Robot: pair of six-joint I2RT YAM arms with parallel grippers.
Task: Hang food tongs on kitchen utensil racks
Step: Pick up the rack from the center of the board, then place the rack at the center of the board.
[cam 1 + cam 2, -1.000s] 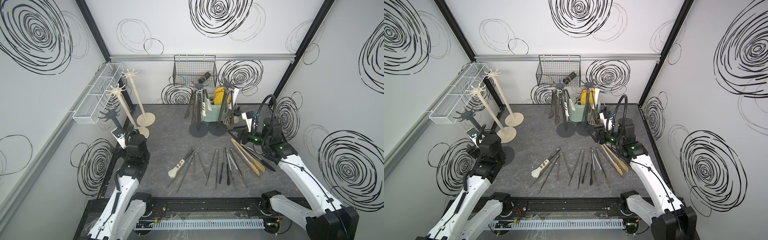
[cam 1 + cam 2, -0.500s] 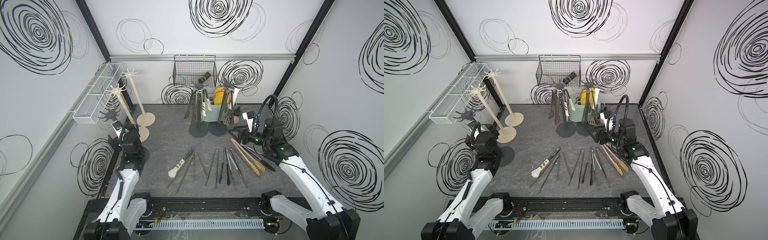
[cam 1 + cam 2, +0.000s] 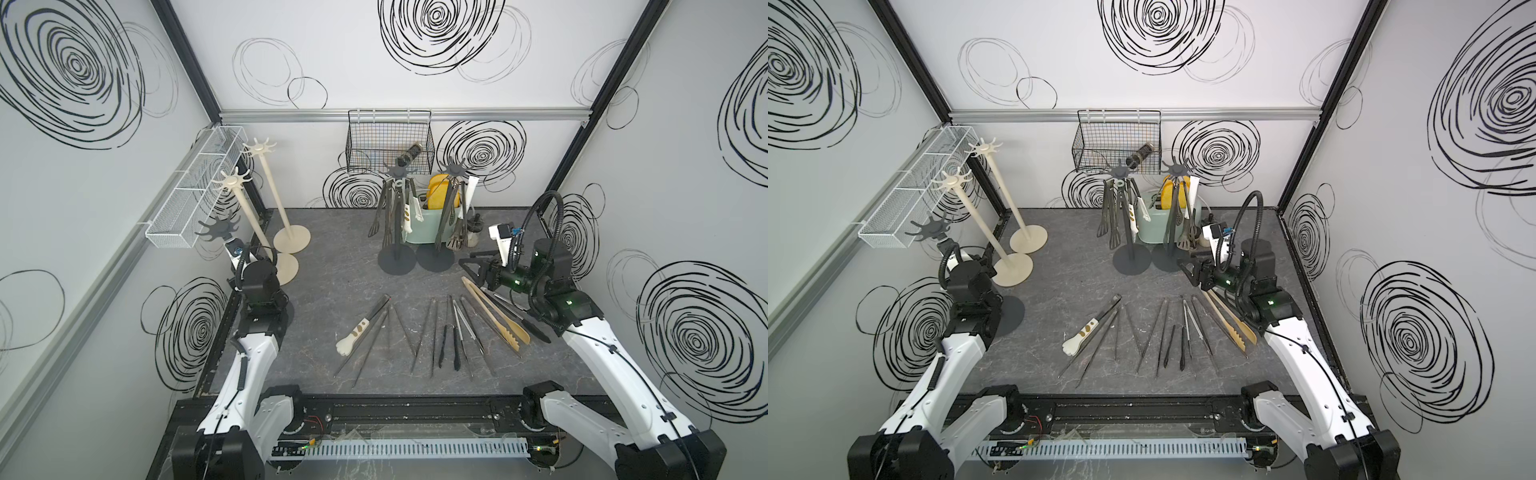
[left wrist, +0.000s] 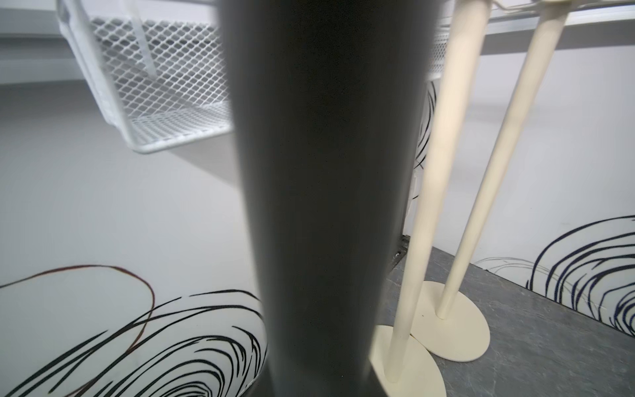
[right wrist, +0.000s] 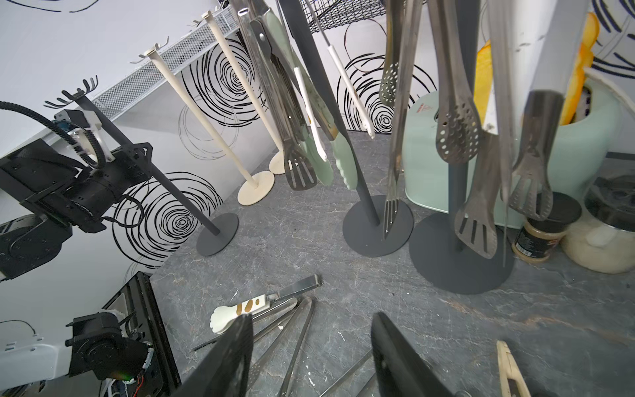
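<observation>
Gripper, left [image 5: 137, 154]: pinching the pole of the dark grey rack [image 5: 185, 202] partway up, jaws drawn in on either side of it; that pole is filling the middle of the left wrist view.
Gripper, right [image 5: 309, 323]: hovering low over the table with its fingers [image 5: 233, 347] spread and nothing between them, tips above the loose tongs.
Loose tongs [image 3: 432, 332]: lying in a fanned row on the grey tabletop [image 3: 332, 270] between the arms; cream-headed tongs [image 3: 353, 336] sitting at the left end, wooden tongs [image 3: 494, 316] at the right end, running under the right arm.
Hung tongs [image 3: 390, 212]: dangling with other utensils from the two rear racks [image 3: 397, 170].
Cream racks [image 3: 249, 224]: two, standing just beside the gripped rack, bases touching.
Writing: a red mark showing on the mint container [image 5: 422, 165] and print on a spice jar [image 5: 536, 240], both too small to read.
Surroundings: white mesh basket [image 3: 195, 187] projecting from the left wall beside the gripped rack's star top; black wire basket [image 3: 388, 141] hanging on the back wall behind the rear racks.
</observation>
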